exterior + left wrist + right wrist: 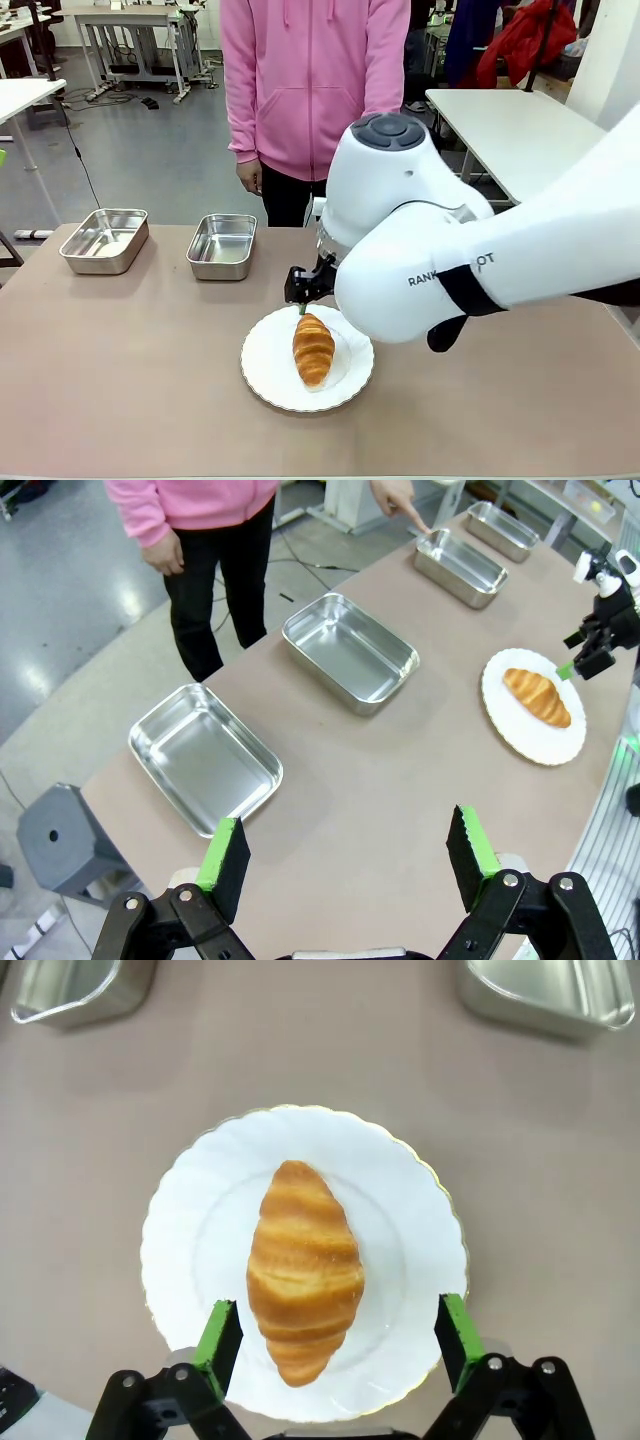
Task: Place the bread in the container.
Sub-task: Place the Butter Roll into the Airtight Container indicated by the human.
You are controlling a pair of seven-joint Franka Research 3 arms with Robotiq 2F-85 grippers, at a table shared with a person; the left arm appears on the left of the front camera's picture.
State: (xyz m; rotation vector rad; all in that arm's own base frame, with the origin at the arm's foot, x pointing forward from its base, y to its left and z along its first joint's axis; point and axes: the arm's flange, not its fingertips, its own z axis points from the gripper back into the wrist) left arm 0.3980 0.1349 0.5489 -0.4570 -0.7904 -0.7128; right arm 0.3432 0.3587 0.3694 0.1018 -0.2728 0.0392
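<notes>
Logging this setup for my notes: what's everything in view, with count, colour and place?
croissant: one, golden-brown, on the plate
plate: one, white, mid-table
steel trays: four, silver, empty, row along the far edge
table: one, brown
person: one, pink hoodie, far side
hands: two, one pointing at a tray's rim, one hanging down
left claw: one, black with green pads, open over bare table
right claw: one, black with green pads, open above the croissant
</notes>
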